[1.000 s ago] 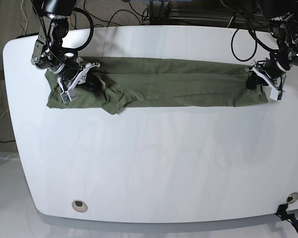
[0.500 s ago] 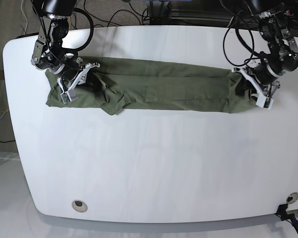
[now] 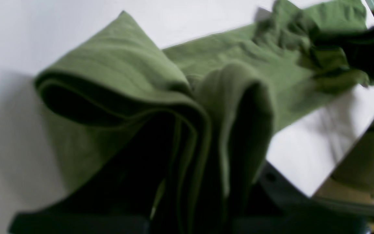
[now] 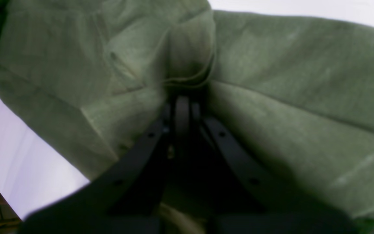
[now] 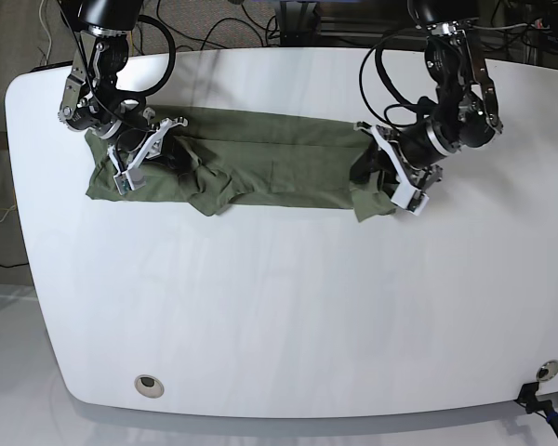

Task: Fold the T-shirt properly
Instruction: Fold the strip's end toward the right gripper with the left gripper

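**T-shirt, olive green: long folded band, gripped at both ends**

1. Right pincer (image 5: pixel 138 158). At the left of the base view, low on the collar-and-sleeve end of the garment. In the right wrist view its two dark jaws meet in a narrow V, closed on a pinch of cloth that puckers just ahead of them. Judged purpose: an anchor, pinning this end to the bench so the far end can travel over it.

2. T-shirt (image 5: pixel 260 167). Lies on the rear half of the bench as a lengthwise-folded strip, running from the right pincer across to the left one. The left part is flat but rumpled, with a loose corner sticking out toward the front edge. The right end is raised and bunched.

3. Left pincer (image 5: pixel 395 181). Right of centre in the base view, carrying the hem end above the bench. The left wrist view shows several layers of cloth looping into the dark jaw area, with the strip stretching away beyond; the jaws themselves are hidden by fabric, so the clamp is inferred from the lifted cloth. Judged purpose: bringing this end over toward the anchored one to shorten the strip.

4. Bench (image 5: pixel 288 307). White and rounded at the corners, carrying the garment.
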